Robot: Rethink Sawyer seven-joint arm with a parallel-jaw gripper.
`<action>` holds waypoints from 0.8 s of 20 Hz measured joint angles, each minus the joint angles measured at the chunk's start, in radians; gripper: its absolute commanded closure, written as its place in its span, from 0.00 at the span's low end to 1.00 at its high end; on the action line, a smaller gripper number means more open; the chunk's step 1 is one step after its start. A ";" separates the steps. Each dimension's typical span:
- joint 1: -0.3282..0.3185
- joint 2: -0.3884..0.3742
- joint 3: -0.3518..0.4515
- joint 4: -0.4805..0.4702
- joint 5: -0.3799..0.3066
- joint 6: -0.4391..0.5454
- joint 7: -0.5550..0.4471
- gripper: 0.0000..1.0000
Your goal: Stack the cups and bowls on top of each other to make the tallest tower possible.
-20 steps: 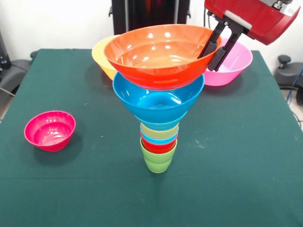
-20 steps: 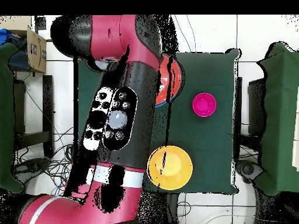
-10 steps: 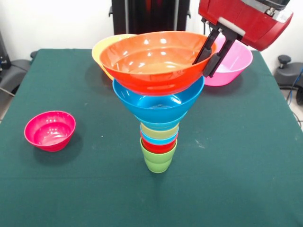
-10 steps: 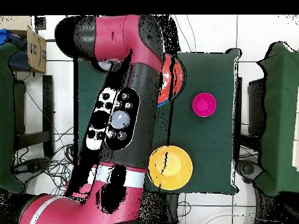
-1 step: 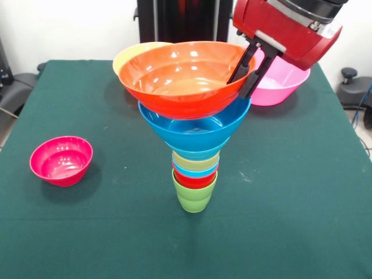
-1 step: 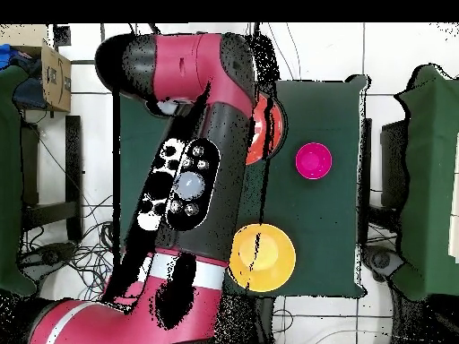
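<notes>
The red and black gripper [image 5: 247, 65] pinches the right rim of the wide, glossy red-orange plastic bowl [image 5: 183, 78], one dark finger inside the rim and one outside. The bowl hangs tilted, its gripped side higher, just above the medium blue plastic bowl [image 5: 195, 125]; whether the two touch cannot be told. That blue bowl is the widest, topmost piece of the multicoloured funnel-shaped tower [image 5: 195, 157], which stands near the middle of the dark green table [image 5: 290, 203]. Below it sit a small light blue bowl, a pale yellow cup, a light blue cup and a red cup, all nested above the lime green tapered cup [image 5: 194, 197] at the base. Behind the held bowl, at the far side, the large yellow-orange bowl [image 5: 131, 58] peeks out on the left and the large pink bowl [image 5: 282, 81] on the right. The small magenta bowl [image 5: 61, 160] rests alone, upright, near the table's left side. From overhead, the red arm [image 6: 193, 179] hides most of the tower.
</notes>
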 measured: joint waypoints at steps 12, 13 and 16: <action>0.000 0.000 0.000 0.033 0.000 -0.007 0.000 1.00; 0.000 0.000 0.000 0.033 0.000 -0.008 0.000 1.00; 0.000 0.000 0.000 0.033 0.000 -0.019 0.000 1.00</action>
